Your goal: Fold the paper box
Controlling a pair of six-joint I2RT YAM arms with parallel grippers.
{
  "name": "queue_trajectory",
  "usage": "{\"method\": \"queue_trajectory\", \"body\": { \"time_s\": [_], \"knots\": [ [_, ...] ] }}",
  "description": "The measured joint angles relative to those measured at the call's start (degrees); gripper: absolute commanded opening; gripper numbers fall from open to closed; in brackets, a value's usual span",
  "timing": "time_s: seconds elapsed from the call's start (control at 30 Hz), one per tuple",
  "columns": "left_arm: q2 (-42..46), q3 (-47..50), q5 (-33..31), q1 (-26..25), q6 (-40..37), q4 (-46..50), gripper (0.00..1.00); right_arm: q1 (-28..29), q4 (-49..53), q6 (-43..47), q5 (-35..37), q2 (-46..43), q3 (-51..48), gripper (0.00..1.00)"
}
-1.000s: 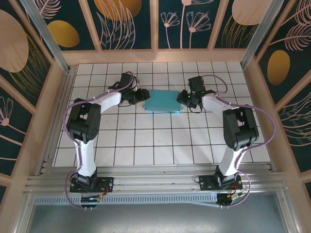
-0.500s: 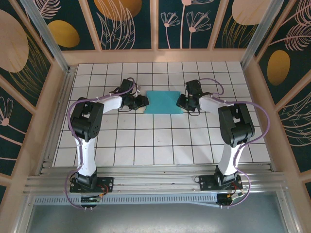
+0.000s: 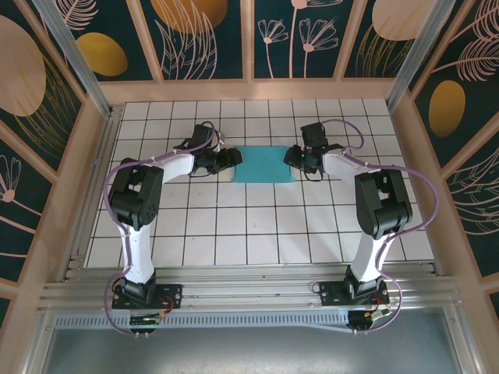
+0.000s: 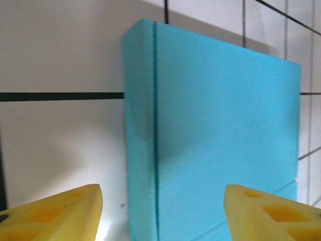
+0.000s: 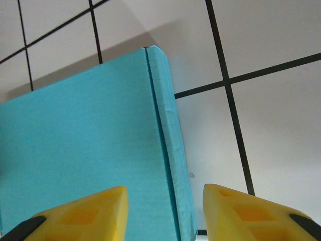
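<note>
Where the table [image 3: 257,226] meets its near edge, a metal rail [image 3: 249,292] carries both arm bases, and from there the left arm [image 3: 132,202] and the right arm [image 3: 382,202] rise, then bend inward toward the middle of the far half of the tiles.

Between their tips the box [image 3: 263,164] lies flat, teal face up, its long sides running left to right.

The left jaws sit at the box's left end. From the left wrist they stand spread. One yellow fingertip [image 4: 65,216] is over bare tile just outside the box [image 4: 215,140]. The other sits over its teal top, so the narrow end wall falls in the gap, with clear space beside it on the tile side. I cannot tell whether the fingertip over the top touches it.

The right jaws sit at the box's right end, also parted, though less widely. In the right wrist view one fingertip [image 5: 80,218] overlaps the top of the box [image 5: 85,135]. The other is over white tile, and the folded right wall runs between them. Nothing is pinched on either side.

Beyond the box come two more rows of tiles, then a wooden frame with dark panels [image 3: 207,39] painted with leaves and orange discs.
</note>
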State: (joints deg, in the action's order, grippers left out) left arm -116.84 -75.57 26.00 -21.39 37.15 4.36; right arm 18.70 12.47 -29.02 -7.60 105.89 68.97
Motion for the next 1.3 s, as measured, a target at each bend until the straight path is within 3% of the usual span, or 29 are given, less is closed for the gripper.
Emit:
{"method": "queue_trajectory", "body": {
  "time_s": [0.27, 0.43, 0.63, 0.83, 1.1, 1.3],
  "knots": [
    [-0.7, 1.6, 2.5, -0.2, 1.5, -3.7, 0.72, -0.4, -4.4, -1.4, -6.6, 5.1, 0.0, 0.27],
    [0.0, 2.7, 0.7, -0.1, 1.5, -4.2, 0.77, -3.0, -11.2, -3.3, -13.5, 5.3, -3.9, 0.22],
    [4.4, 6.5, -0.2, 1.7, 2.7, -6.6, 0.83, -7.5, -20.8, -3.5, -23.0, 5.3, -9.7, 0.19],
    [4.6, 8.4, 7.5, 3.1, 6.5, -14.8, 0.93, -10.8, -25.9, -4.6, -29.2, 5.4, -12.9, 0.19],
    [0.2, 8.9, 14.1, 2.7, 11.8, -23.1, 0.92, -12.2, -28.9, -5.5, -33.2, 6.7, -13.6, 0.19],
    [-2.5, 8.0, 13.6, 2.7, 12.5, -23.6, 0.89, -12.9, -29.3, -5.9, -34.5, 7.2, -13.6, 0.18]
  ]
}}
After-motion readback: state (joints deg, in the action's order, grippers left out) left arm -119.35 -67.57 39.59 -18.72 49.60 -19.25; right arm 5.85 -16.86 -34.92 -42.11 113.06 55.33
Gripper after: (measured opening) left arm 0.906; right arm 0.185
